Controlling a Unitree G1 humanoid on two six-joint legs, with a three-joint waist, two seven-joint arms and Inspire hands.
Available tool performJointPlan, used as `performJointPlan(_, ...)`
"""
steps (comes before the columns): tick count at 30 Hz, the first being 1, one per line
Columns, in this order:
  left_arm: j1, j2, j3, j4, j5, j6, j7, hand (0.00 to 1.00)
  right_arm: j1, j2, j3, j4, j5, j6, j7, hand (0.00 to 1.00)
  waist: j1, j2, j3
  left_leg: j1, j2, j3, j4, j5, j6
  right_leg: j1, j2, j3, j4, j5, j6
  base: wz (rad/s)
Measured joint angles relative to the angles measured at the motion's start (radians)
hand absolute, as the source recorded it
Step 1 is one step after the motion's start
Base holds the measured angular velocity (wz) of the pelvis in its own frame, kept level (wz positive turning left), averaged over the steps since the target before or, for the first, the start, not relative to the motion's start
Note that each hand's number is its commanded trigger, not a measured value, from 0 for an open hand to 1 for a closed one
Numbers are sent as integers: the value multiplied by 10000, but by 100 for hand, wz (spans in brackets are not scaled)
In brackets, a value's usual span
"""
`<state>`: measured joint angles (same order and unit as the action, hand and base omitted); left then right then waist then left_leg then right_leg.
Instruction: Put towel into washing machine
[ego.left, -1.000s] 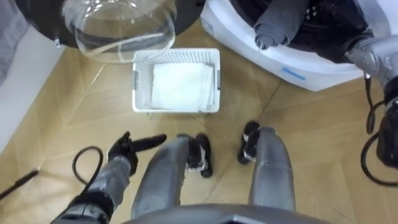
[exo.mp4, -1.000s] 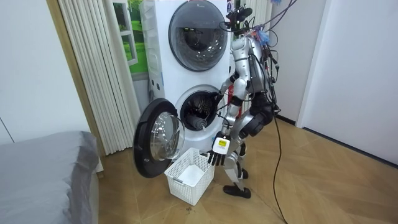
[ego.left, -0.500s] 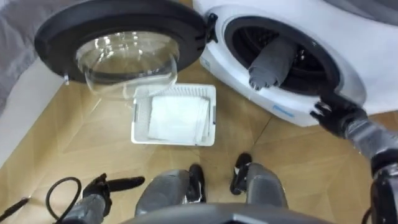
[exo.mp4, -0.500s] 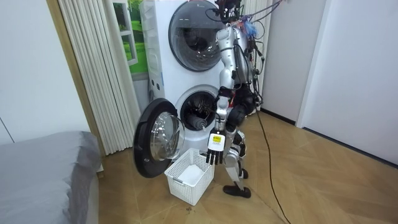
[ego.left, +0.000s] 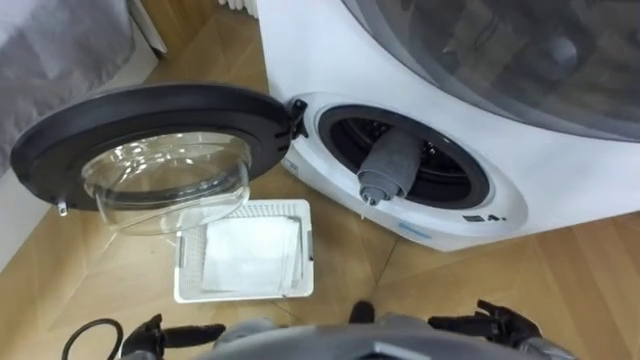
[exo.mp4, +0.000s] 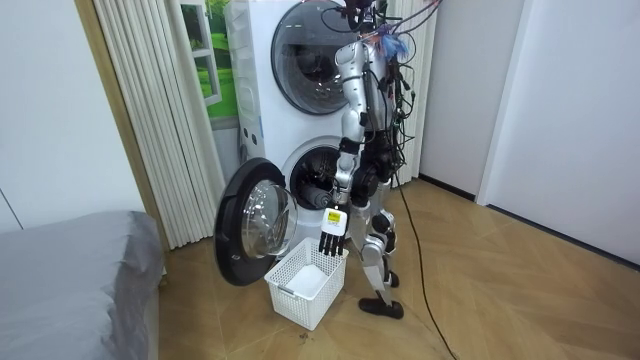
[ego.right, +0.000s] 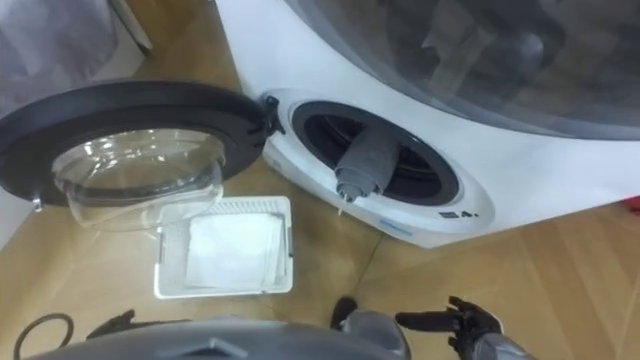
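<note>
Robot hands sit nearest, both low and well short of the washing machine (ego.left: 330, 60): the left robot hand (ego.left: 170, 333) and the right robot hand (ego.left: 490, 322) each have straight, spread fingers and hold nothing. From the room view the robot stands upright, facing the washing machine's front, arms down at its sides.

A little closer to the washing machine, a white basket (ego.left: 190, 290) stands on the wooden floor (ego.left: 100, 250), just below the swung-out door (ego.left: 150, 110). A folded white cloth (ego.left: 245, 258) lies flat inside it, untouched by either hand.

At the washing machine's round opening (ego.left: 440, 165) is the grey towel (ego.left: 385, 168), rolled up, one end inside the drum and the other poking out past the rim towards the robot. So I'd call the job mostly done but not clean: the towel is in the mouth of the washing machine, not fully inside. What seems left is a push to get that end past the rim, or the door would likely catch on it. Whether the white cloth in the basket is also meant to go in, I can't say.
</note>
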<state>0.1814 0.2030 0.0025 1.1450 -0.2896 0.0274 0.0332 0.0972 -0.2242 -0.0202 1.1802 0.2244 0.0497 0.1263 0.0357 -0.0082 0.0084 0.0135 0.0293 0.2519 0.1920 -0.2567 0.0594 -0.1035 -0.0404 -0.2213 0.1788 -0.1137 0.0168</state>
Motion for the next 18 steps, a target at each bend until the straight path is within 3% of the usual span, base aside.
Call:
performJointPlan(10, 206, -289, 749, -36, 1755, 420, 75, 0, 24, 329, -9, 332, -249, -46, 258, 0, -42, -184, 62, 541, 32, -13, -108, -6, -11, 631, 124, -19, -268, -4, 5, 1)
performJointPlan(18, 185, -406, 1096, -63, 2196, 697, 253, 0, 34, 441, -19, 454, -265, -37, 300, 0, -55, -180, 26, 924, 120, -32, -363, -100, -166, 900, 289, 172, -255, 4, -26, 0)
